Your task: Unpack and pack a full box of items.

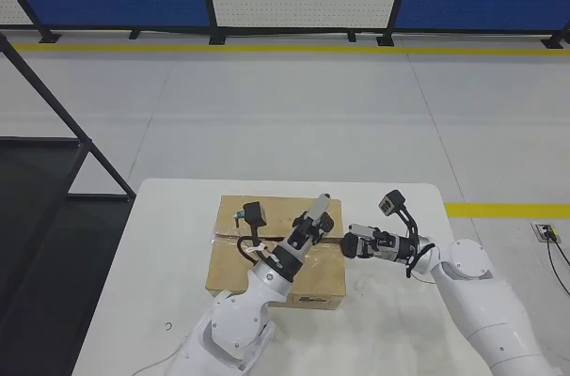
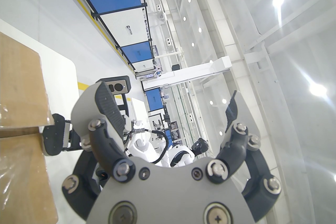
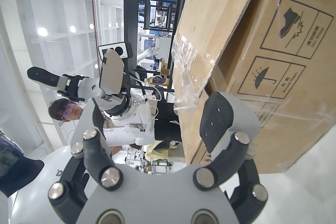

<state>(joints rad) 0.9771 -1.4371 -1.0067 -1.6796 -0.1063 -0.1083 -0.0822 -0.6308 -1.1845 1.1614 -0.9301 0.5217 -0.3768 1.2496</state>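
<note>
A brown cardboard box (image 1: 230, 271) stands on the white table (image 1: 153, 282), its top flaps down and clear tape along the seam. My left gripper (image 1: 315, 222) hovers over the box top near its right side, open and tilted upward with nothing in it (image 2: 168, 99). My right gripper (image 1: 352, 244) is at the box's right edge, level with the flap seam, open and empty (image 3: 155, 109). In the right wrist view the box (image 3: 275, 72) is close beside one finger (image 3: 216, 117), and a flap edge with loose tape (image 3: 187, 64) stands slightly raised. The box's contents are hidden.
A black metal rack (image 1: 40, 179) stands off the table's left side. Bare tabletop lies left of the box and along the front. A yellow floor line (image 1: 515, 210) runs behind the right arm.
</note>
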